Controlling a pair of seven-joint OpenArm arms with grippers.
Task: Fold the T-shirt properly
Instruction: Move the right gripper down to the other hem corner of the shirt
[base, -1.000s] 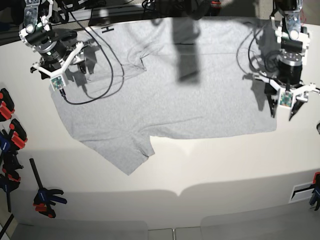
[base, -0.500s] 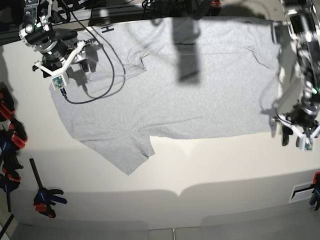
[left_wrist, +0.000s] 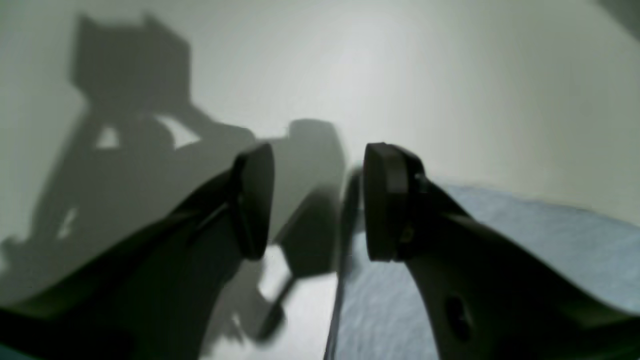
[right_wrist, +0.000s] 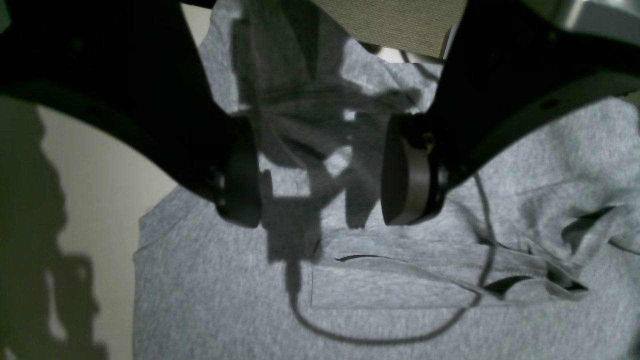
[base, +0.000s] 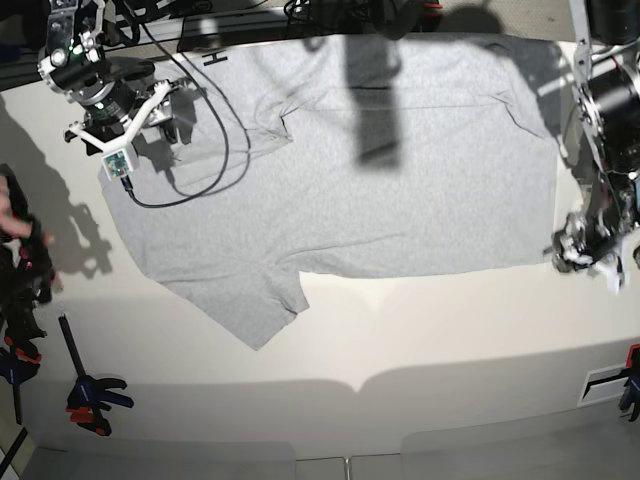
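Black pincer fingers (right_wrist: 240, 175), white brackets, a trailing black cable (base: 190, 160).

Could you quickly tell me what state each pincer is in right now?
Left pincer: open, empty, at the T-shirt edge.
Right pincer: open, empty, above the shirt.

T-shirt (base: 340, 180) top edge shadowed, black lettering (base: 214, 58) partly hidden

The T-shirt (base: 380, 190) is light heather grey with black lettering at one edge. The table (base: 420, 330) is cream-white. The clamps (base: 90, 395) are black and red-orange.
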